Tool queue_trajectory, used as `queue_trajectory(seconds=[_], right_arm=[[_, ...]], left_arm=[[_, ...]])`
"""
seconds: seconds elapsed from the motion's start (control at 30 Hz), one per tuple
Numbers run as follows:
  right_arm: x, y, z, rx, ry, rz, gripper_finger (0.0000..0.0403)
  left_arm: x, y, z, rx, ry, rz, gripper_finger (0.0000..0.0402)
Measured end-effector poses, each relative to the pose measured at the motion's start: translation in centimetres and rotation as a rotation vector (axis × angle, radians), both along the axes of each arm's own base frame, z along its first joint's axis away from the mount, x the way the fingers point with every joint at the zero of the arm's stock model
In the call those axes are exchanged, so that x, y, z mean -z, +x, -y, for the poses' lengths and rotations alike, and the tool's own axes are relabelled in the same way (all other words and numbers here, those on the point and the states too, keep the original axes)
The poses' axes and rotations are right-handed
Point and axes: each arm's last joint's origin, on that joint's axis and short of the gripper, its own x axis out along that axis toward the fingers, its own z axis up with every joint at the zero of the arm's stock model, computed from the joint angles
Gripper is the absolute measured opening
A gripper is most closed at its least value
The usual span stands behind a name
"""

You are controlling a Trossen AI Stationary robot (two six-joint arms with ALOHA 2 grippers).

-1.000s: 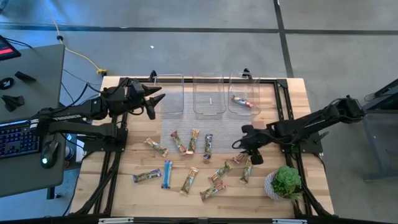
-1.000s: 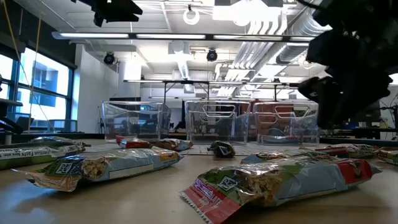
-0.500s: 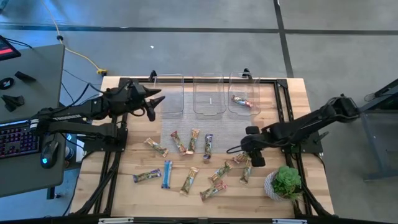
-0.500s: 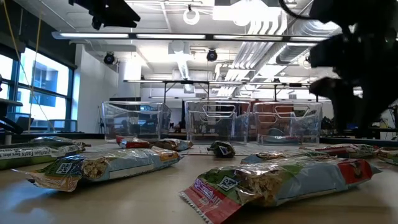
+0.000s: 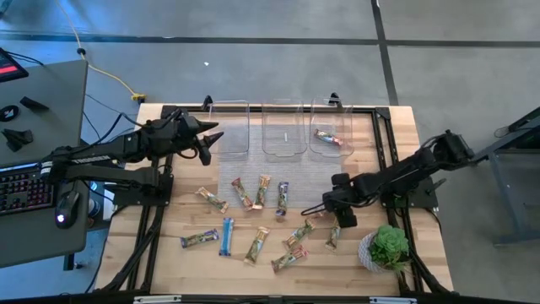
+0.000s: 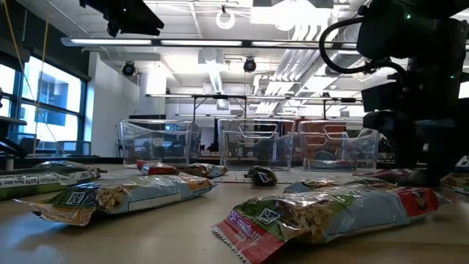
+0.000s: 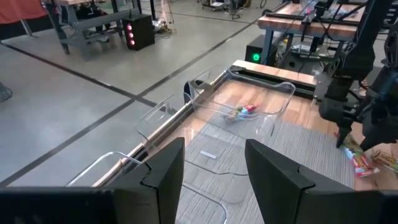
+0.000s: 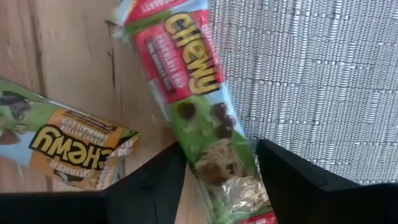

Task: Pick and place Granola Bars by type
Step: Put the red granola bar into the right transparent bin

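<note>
Bright, even overhead light from the long white ceiling strip lamps point(image 6: 220, 40) leaves soft shadows on the pale wooden tabletop point(image 5: 169, 253), nearest wrappers blurred in the low view.

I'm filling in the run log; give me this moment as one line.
right gripper: open, straddling red granola bar | left gripper: open, empty, above bins | one bar in right bin

Grey concrete floor point(image 5: 253, 67), ceiling strip lights point(image 6: 198, 42), side desk point(image 5: 42, 152) with keyboard point(image 5: 17, 190)
</note>
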Motion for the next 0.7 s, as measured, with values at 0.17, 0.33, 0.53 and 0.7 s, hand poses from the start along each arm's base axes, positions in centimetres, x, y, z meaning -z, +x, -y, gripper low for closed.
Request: queue_trajectory(seconds=[0.17, 0.33, 0.53, 0.7], right_arm=[[-0.2, -0.1, 0.1, 0.001, 0.013, 0.014, 0.0162], [-0.8, -0.1, 0.0, 0.006, 0.034, 0.044, 0.0117], [-4.6, 2.4, -0.7, -0.014, 0.073, 0.127, 0.0105], [-8.6, 4.5, 0.2, -0.079, -0.106, 0.209, 0.0105]], left_arm=[[0.0, 0.0, 0.0, 0.0, 0.0, 0.0, 0.0165], [0.0, 0.0, 0.0, 0.0, 0.0, 0.0, 0.0165], [0.0, 0.0, 0.0, 0.0, 0.0, 0.001, 0.0165], [0.0, 0.0, 0.0, -0.001, 0.001, 0.004, 0.0165]])
